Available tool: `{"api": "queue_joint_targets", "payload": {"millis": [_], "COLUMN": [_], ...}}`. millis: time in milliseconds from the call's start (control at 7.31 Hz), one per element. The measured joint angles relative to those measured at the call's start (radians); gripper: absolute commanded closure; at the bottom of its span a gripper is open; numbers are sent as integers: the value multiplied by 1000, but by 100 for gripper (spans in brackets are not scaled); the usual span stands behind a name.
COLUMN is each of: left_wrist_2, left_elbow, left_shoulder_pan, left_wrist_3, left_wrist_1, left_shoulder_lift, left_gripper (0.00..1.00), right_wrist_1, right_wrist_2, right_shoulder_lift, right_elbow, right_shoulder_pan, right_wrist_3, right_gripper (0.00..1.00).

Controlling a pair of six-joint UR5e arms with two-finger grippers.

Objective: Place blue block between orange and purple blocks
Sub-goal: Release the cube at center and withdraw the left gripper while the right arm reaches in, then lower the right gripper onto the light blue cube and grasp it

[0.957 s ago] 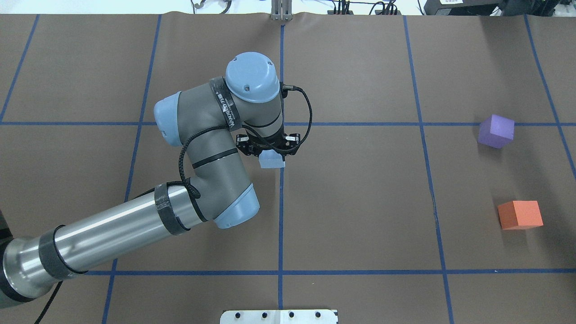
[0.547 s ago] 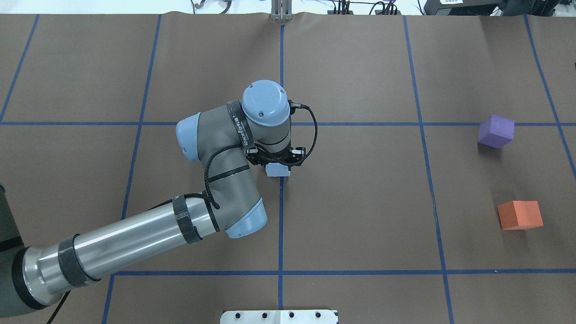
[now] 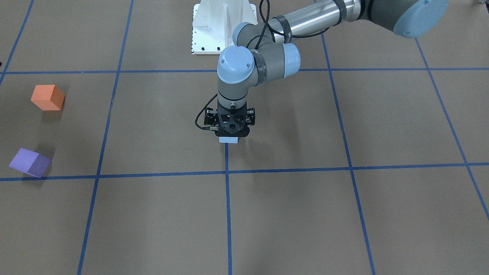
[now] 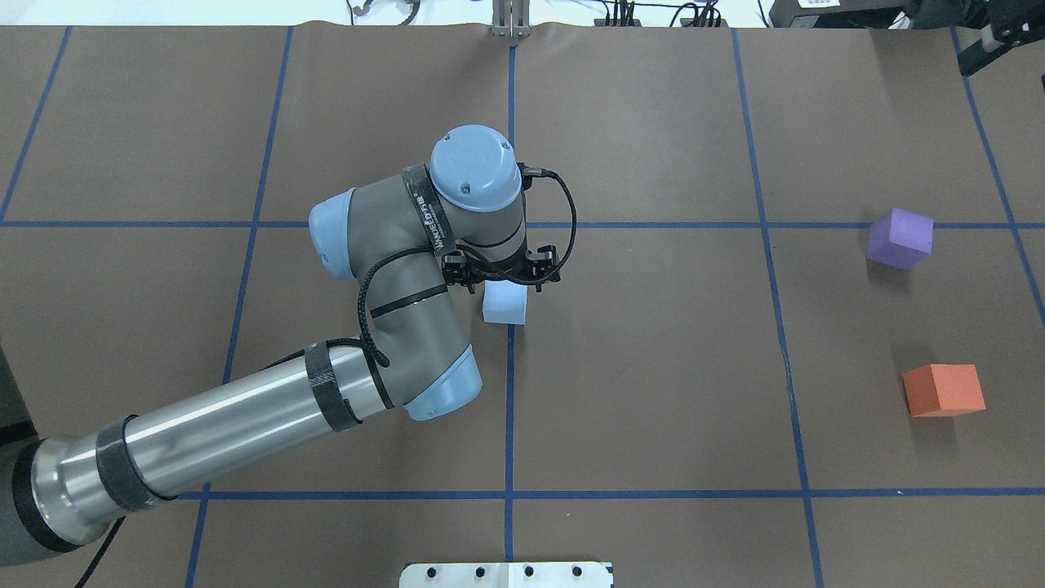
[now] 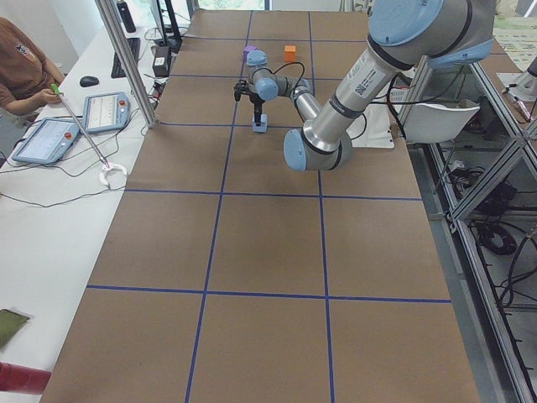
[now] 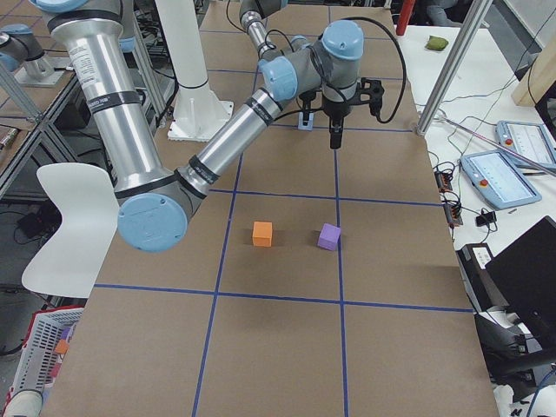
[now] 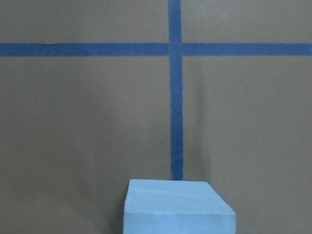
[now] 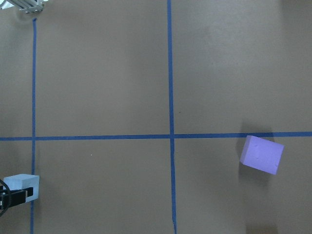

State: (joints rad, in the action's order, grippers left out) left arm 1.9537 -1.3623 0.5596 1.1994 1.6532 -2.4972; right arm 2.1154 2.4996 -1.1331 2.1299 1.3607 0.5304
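The light blue block [image 4: 504,306] rests on the brown table at the centre tape line, and also shows in the front view [image 3: 228,140] and the left wrist view [image 7: 178,207]. My left gripper [image 4: 503,279] is directly above it, open, and no fingers show beside the block in the wrist view. The purple block [image 4: 900,238] and the orange block [image 4: 944,390] lie far to the right with a gap between them. My right gripper [image 6: 334,137] hangs high over the table; it is open. Its camera sees the blue block [image 8: 19,184] and the purple block [image 8: 262,154].
Blue tape lines [image 4: 509,408] grid the brown table. The white robot base plate [image 3: 221,26] is at the robot's edge. A side table with tablets [image 5: 105,109] and an operator lies beyond the far edge.
My left arm carried the blue block a little right and down to the centre line. The gripper has since lifted off it while the block stayed in place.
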Motion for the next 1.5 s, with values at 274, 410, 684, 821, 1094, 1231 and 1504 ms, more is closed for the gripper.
{"api": "queue_joint_targets", "payload": {"millis": [274,410,684,821,1094,1231,1504], "left_wrist_2": [63,83,93,94,111,127,138], "left_elbow": [-181,-266,-397,-456,-563,-591,-597], "left_shoulder_pan": [83,117,185,226,346,416,545], "left_wrist_3": [-38,-84,-214,-282,-476,-550,-711], "left_wrist_1": [-207,-251,-273,-271,-264,-261,-242], "left_shoulder_lift": [36,100,253,336,514,591,701], "left_gripper": [0,0,0,0,0,0,0], "right_wrist_1": [26,28,28,26,-16,-107,-305], "right_wrist_2": [-28,-92,-278,-361,-505,-538,-579], "right_shoulder_lift": [112,179,322,391,511,536,552], "right_elbow": [28,31,-11,-72,-250,-350,-547], "right_shoulder_pan": [-104,-199,-433,-534,-688,-729,-777], "right_wrist_3": [159,266,465,521,577,606,671], "right_gripper": [1,1,1,1,1,1,1]}}
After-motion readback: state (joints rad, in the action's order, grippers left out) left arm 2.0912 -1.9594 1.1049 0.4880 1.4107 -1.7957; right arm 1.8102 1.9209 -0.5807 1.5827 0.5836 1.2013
